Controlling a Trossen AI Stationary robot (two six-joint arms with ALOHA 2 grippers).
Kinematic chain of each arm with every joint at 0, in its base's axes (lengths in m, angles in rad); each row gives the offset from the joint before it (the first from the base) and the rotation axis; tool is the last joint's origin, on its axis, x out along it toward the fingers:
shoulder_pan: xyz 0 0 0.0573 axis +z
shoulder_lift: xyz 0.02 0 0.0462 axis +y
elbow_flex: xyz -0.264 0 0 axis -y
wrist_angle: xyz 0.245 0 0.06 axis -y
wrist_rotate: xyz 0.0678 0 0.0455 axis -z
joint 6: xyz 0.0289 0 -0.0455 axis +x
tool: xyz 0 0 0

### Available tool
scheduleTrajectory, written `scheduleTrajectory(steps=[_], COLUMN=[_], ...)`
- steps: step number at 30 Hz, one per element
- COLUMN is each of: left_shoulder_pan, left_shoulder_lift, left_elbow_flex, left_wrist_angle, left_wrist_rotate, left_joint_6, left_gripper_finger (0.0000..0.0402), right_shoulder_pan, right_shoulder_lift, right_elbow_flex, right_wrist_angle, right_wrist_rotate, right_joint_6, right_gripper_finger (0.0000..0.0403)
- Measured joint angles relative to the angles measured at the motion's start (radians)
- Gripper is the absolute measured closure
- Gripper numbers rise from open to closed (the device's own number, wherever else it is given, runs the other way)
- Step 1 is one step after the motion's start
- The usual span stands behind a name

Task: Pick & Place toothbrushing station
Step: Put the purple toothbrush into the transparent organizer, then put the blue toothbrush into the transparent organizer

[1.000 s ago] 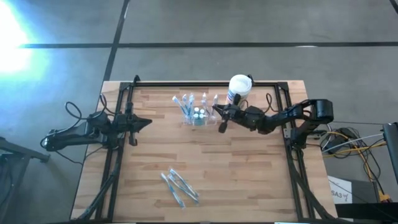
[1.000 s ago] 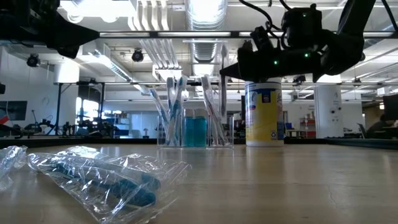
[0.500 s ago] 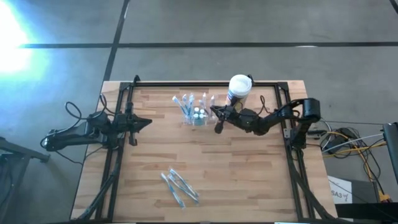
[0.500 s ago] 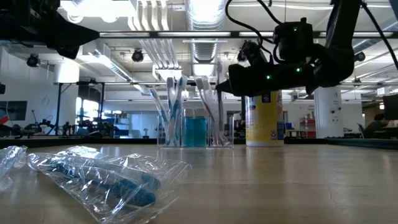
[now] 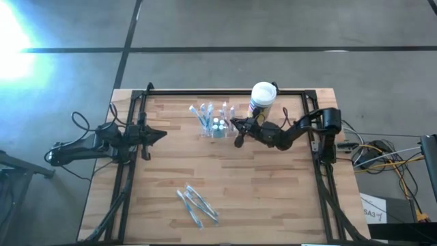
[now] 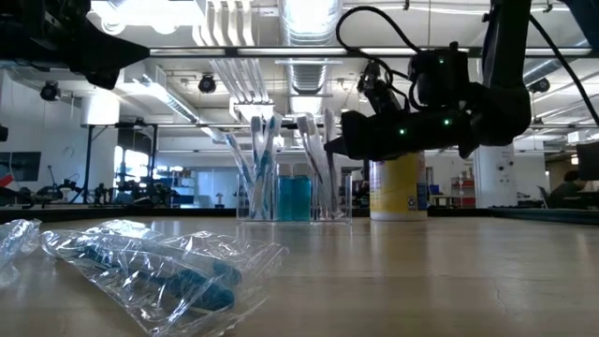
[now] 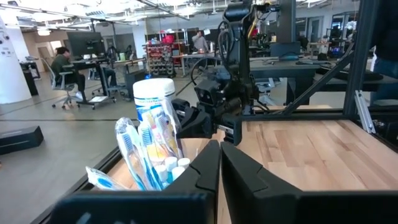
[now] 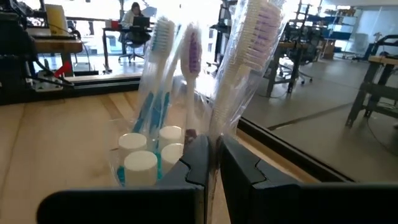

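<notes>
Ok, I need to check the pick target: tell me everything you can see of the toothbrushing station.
The toothbrushing station is a small clear plastic holder standing upright near the table's far edge, left of a white canister. Wrapped toothbrushes rise from it, splayed outward, beside small white-capped bottles with blue contents. The right gripper, shut, sits at its right side, fingertips against a wrapped brush; whether it pinches the wrap is unclear.

Clear plastic toothbrush holder [image 5: 217, 125] sitting upper centre of the high view, white cylindrical canister [image 5: 262, 95] just right of it, wrapped toothbrush packets [image 5: 196, 205] lying lower centre, well apart.
</notes>
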Motion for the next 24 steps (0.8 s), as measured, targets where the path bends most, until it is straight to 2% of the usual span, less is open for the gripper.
scheduleTrajectory(steps=[11, 24], left_shoulder_pan=[0.0, 0.0], left_shoulder_lift=[0.0, 0.0], left_elbow_flex=[0.0, 0.0], left_wrist_angle=[-0.002, -0.005], left_wrist_rotate=[0.0, 0.004], left_joint_6=[-0.007, -0.016], left_gripper_finger=[0.039, 0.0382], right_shoulder_pan=[-0.001, 0.001], right_shoulder_lift=[0.042, -0.01], right_elbow_flex=[0.013, -0.001], right_wrist_angle=[0.01, -0.016], right_wrist_rotate=[0.021, 0.018], right_joint_6=[0.001, 0.016], right_gripper_finger=[0.0377, 0.0253])
